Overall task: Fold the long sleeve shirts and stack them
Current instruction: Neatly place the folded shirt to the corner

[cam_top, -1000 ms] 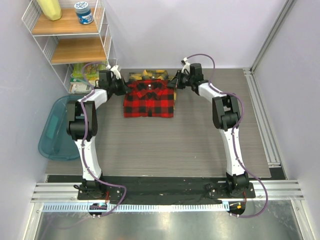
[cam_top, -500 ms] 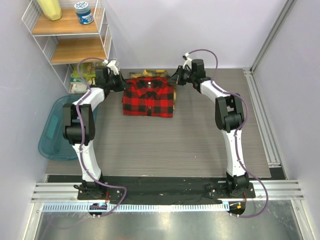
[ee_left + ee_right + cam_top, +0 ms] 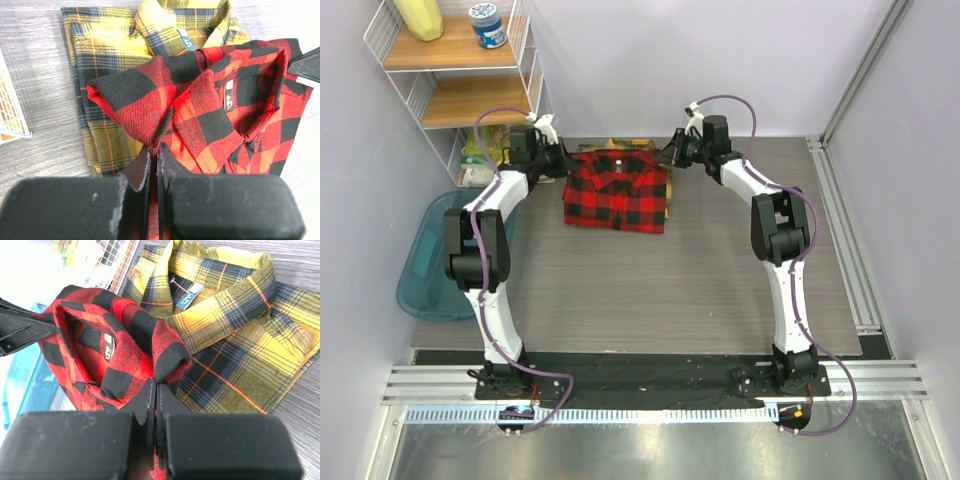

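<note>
The folded red-and-black shirt (image 3: 616,188) hangs collar-up between my two grippers at the back of the table. My left gripper (image 3: 563,164) is shut on its left shoulder (image 3: 150,107). My right gripper (image 3: 667,157) is shut on its right shoulder (image 3: 165,352). The folded yellow-and-black shirt (image 3: 107,65) lies flat underneath and behind it; it also shows in the right wrist view (image 3: 240,335). In the top view only its far edge (image 3: 620,145) and a strip at the right (image 3: 669,200) peek out.
A wire shelf (image 3: 460,75) with a yellow bottle and a jar stands at the back left, close to my left arm. A teal bin (image 3: 425,260) sits off the table's left edge. An aluminium rail (image 3: 845,230) runs along the right side.
Both grippers have lifted the red-and-black shirt at the back of the table, over the yellow-and-black shirt, which is now mostly covered.
</note>
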You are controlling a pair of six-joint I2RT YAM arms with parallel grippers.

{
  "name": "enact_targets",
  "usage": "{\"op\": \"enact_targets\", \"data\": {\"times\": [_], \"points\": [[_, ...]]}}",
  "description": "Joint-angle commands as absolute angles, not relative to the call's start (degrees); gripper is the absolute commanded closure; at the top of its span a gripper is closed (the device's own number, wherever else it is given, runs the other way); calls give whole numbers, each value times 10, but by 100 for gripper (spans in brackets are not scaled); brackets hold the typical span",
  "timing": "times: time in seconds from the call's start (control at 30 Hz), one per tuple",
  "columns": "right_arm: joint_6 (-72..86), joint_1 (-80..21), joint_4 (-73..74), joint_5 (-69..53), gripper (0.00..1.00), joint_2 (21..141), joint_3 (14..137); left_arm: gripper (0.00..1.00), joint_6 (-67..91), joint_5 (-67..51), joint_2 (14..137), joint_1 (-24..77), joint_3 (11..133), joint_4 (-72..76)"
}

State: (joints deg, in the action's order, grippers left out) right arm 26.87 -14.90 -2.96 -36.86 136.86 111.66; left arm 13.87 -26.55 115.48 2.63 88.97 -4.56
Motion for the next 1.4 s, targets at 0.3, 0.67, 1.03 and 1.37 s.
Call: {"op": "enact_targets", "data": {"times": [0.3, 0.67, 1.03, 1.37], "points": [[281, -145, -39, -362, 99, 1283, 1152, 100, 163, -272, 1108, 33, 931, -33], [289, -146, -35, -360, 99, 1264, 1154, 100, 172, -278, 1100, 38, 942, -33], [279, -139, -31, -343, 99, 1299, 1190, 100, 169, -272, 1140, 40, 977, -24], [263, -136, -29, -329, 99, 1339, 1181, 100, 163, -260, 1205, 40, 999, -15]]}}
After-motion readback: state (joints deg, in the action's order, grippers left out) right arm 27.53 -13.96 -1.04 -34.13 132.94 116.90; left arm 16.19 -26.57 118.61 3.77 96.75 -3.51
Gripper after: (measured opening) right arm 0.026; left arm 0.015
